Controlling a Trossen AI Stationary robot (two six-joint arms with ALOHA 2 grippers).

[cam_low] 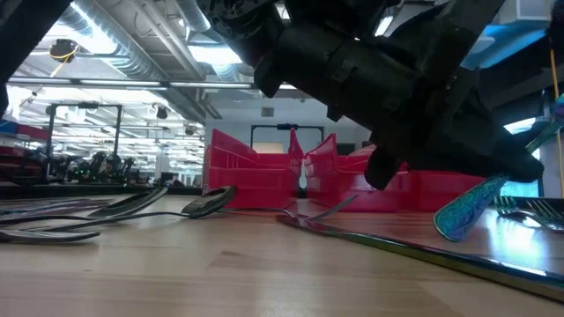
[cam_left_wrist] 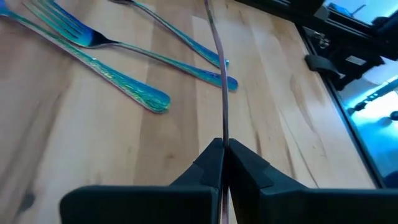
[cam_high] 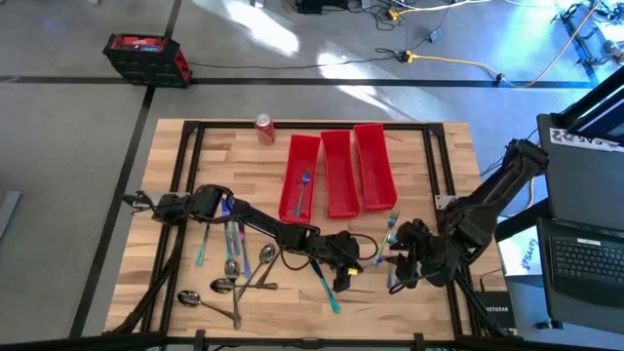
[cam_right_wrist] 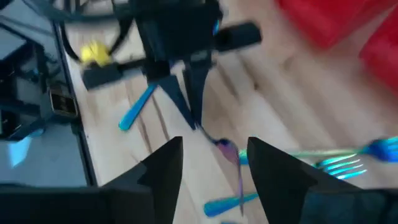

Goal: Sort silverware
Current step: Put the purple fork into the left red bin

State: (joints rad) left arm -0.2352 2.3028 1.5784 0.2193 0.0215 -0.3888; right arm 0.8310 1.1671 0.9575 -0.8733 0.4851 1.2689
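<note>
High view first, working from the left: loose silverware (cam_high: pixel 232 261) is lying scattered on the wooden table (cam_high: pixel 166 185), forks, knives and spoons mixed together and waiting to be sorted. Behind it, near the far edge, a red soda can (cam_high: pixel 264 129) is standing apart, playing no part in the job. Three long red bins (cam_high: pixel 338 174) are sitting side by side at the middle; one teal fork (cam_high: pixel 303 194) is already lying in the leftmost bin, which I judge to be the fork compartment.

Moving right, the left gripper (cam_high: pixel 338 274) is reaching across to the table's centre front, and its wrist view shows the fingers (cam_left_wrist: pixel 208 165) clamped tight on a thin utensil (cam_left_wrist: pixel 219 59) held edge-on, its free end pointing outward, probably offered to the other arm. Two teal forks (cam_left_wrist: pixel 118 81) are resting on the wood just beyond.

Furthest right, the right gripper (cam_high: pixel 402 255) is hovering close to its partner with its jaws parted and nothing clamped between them. Its wrist view is looking straight at the left gripper's pinched tip and the utensil (cam_right_wrist: pixel 233 163) jutting out of it, so a handover looks likely.
</note>
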